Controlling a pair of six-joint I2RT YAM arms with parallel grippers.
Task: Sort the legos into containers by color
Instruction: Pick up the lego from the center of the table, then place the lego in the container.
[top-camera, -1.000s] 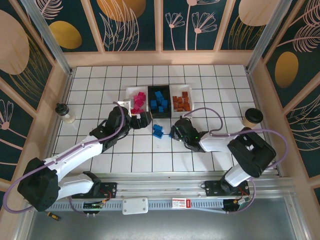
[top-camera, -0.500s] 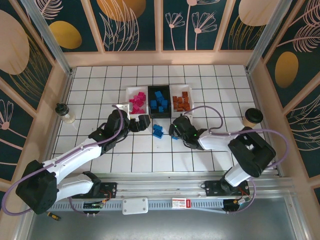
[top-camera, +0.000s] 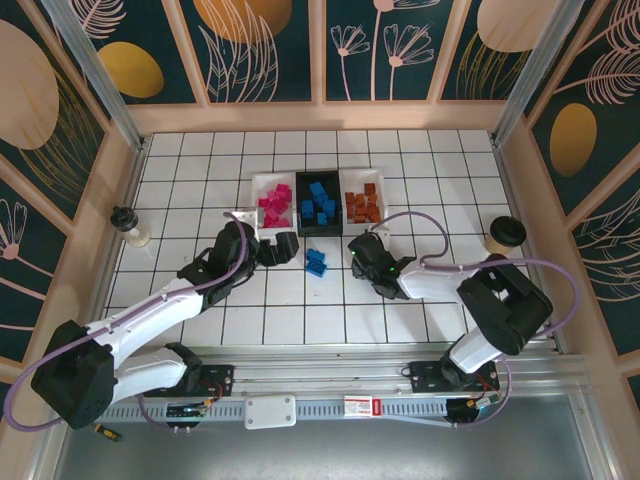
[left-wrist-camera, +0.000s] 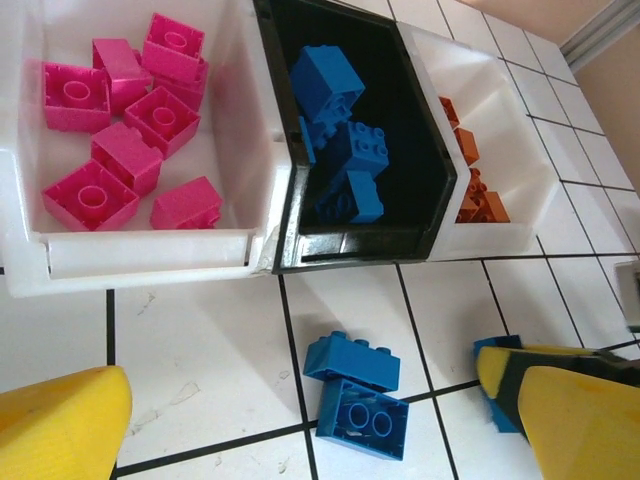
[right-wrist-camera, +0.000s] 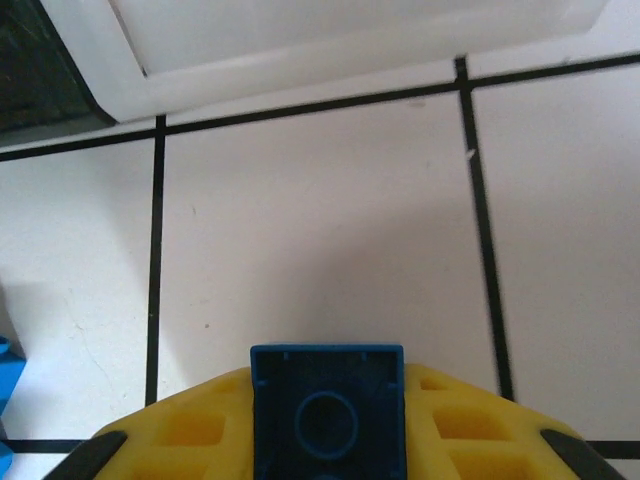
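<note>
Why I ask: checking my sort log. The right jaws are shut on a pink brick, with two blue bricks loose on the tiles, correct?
Not pink: the right wrist view shows the jaws of the right gripper shut on a blue brick. The rest holds.

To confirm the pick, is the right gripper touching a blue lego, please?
Touching: the right wrist view shows the blue lego pressed between the right gripper's fingers.

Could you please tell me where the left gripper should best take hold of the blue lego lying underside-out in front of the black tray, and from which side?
Likely its two short ends, from above. The blue lego lies tipped, a second blue brick against its far long side, so only the ends look free; the open left gripper lines up that way.
</note>
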